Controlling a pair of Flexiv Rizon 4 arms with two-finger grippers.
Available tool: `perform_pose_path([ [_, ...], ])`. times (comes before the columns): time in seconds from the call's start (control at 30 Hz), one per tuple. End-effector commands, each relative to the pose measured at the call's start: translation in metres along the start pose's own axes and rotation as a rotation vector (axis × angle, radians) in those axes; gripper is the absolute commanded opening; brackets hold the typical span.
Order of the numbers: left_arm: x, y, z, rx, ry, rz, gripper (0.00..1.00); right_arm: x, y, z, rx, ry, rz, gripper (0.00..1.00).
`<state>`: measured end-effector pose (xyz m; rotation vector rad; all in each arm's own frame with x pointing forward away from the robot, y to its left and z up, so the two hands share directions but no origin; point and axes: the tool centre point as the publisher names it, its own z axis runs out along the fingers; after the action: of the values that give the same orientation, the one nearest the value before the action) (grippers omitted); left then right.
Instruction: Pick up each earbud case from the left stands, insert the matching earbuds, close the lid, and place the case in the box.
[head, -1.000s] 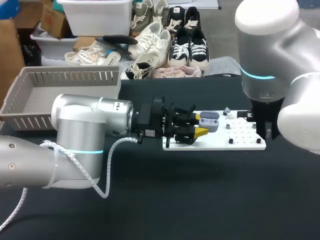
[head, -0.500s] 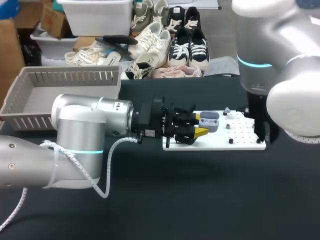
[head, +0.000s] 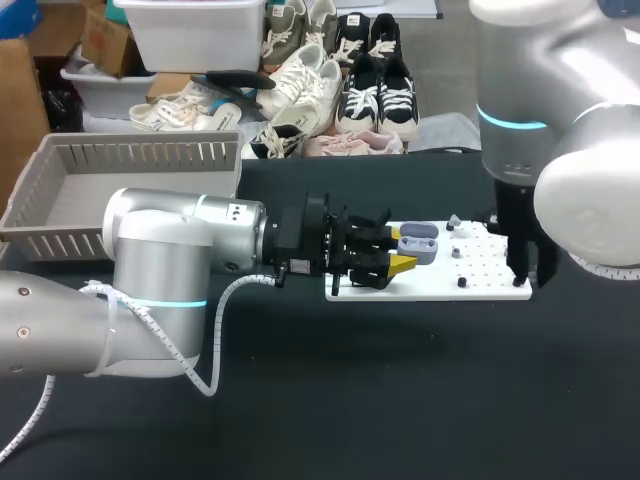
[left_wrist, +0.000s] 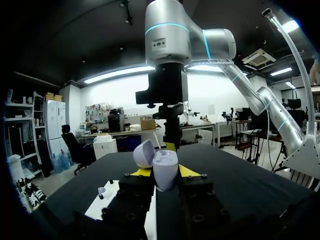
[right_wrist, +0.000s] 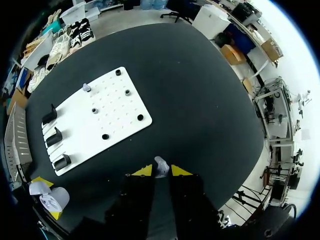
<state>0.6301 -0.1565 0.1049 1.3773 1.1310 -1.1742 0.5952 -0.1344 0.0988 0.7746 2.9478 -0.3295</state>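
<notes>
Over the left end of the white board (head: 440, 283), the left claw (left_wrist: 164, 176) is clamped on the earbud case (head: 420, 244), one finger on each side. The case's lid (left_wrist: 144, 153) is swung open and its mouth is turned up. The right claw (right_wrist: 161, 171) hangs past the board's right edge, above bare tabletop (right_wrist: 200, 100), and pinches a small pale earbud (right_wrist: 160, 166) between its yellow tips.

The step in hand looks like the insertion: case off its stand and opened, bud lifted, the two not yet brought together. Next, the right claw would need to carry the bud left to the case, line it up with a free socket and ease it down while the left claw keeps the case level. A second earbud (right_wrist: 86, 87) stands on the board's far edge, so another fetch probably comes before the lid is shut and the case goes to the box (head: 140, 153) at the far left.

From the head view the right claw is visible below the right arm (head: 540, 120), but its bud is hard to make out. The same view looks into the case — its sockets appear empty. The black stands (right_wrist: 54, 136) appear empty, though they are small in view.
</notes>
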Motion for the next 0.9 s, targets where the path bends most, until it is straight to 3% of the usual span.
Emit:
perform_pose_path([
  [0.03,0.0,0.0,0.001,-0.002,0.001,0.001,0.0,0.0,-0.001,-0.001,0.001,-0.001,0.001,0.0],
  [0.4,0.0,0.0,0.001,-0.002,0.001,0.001,0.0,0.015,0.006,-0.019,-0.022,0.037,0.298,0.0],
  [0.67,0.0,0.0,0.001,-0.002,0.001,0.001,0.0,0.036,0.009,-0.046,-0.022,0.042,0.335,0.0],
  [0.9,0.0,0.0,0.001,-0.002,0.001,0.001,0.0,0.052,0.028,-0.065,-0.031,0.043,0.295,0.0],
])
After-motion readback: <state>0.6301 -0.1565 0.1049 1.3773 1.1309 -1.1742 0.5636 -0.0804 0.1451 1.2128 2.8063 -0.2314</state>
